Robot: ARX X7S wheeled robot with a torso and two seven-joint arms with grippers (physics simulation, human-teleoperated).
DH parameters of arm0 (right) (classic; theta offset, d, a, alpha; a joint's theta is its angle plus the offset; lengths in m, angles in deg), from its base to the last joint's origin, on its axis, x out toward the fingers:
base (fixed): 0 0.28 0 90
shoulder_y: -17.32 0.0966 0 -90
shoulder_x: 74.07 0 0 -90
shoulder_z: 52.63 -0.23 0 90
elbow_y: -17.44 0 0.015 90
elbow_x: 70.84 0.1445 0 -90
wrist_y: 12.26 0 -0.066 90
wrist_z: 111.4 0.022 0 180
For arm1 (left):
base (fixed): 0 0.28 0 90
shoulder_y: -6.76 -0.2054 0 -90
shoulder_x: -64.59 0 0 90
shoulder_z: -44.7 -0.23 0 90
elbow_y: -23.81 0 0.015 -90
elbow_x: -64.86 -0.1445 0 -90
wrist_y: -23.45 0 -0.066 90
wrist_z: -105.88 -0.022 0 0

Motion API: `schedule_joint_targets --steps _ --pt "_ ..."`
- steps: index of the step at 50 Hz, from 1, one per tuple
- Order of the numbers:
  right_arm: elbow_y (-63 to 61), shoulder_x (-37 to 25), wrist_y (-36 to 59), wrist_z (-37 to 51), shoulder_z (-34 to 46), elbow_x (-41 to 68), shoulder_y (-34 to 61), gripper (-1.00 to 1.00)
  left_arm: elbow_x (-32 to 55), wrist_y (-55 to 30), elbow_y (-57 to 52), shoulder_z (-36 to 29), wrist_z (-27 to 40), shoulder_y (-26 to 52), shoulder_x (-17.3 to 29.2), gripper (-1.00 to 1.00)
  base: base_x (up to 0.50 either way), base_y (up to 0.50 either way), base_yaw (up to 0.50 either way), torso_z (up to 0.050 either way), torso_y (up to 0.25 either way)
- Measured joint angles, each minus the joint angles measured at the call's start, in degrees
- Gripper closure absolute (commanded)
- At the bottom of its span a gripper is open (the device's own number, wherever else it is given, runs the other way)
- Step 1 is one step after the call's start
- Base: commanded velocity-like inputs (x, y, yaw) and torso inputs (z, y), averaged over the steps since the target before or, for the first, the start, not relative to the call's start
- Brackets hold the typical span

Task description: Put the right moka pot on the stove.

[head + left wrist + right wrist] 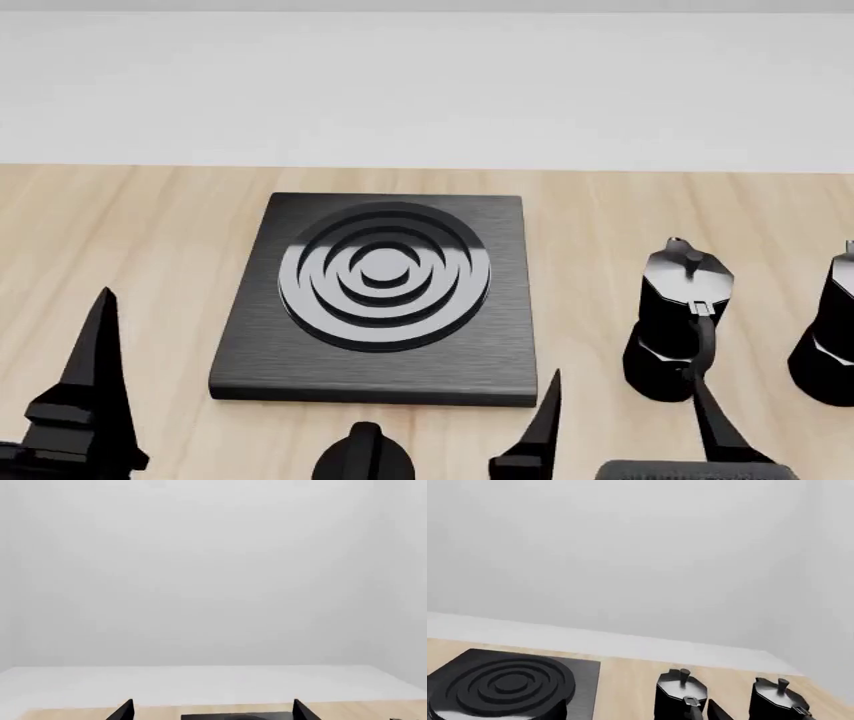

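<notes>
The stove (384, 300) is a flat square slab of dark brushed metal with raised silver-grey concentric rings in the middle, sitting on a light wood-grain surface (134, 230) that runs back to a plain white wall. Two moka pots total, both small, black and faceted with glossy lids, a knob on top and a curved handle. The right moka pot (833, 335) stands upright at the far right edge of the head view, partly cut off, well apart from the stove, and the other moka pot (678, 320) stands between them. One black oval knob (360, 455) sits just near of the stove. The left tool (314, 385) has its two pointed black fingers spread wide, holding nothing. Of the right tool (707, 415) I see two dark fingers spread wide in front of the nearer pot, but I can't tell whether it touches the pot.
</notes>
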Motion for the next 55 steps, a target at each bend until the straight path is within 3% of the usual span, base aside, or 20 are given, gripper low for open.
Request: schedule_joint_targets --steps 14,55 --pt "-3.74 -0.72 2.24 0.91 -0.39 0.13 -0.1 -1.0 3.93 -1.04 -4.02 -0.31 3.43 1.01 3.63 -1.0 0.0 0.0 0.0 0.0 0.0" --pt "-7.05 -2.3 3.58 1.69 -0.46 0.55 -1.45 -1.0 5.31 0.38 -5.06 -3.12 4.96 1.07 7.57 -1.0 0.0 0.0 0.0 0.0 0.0"
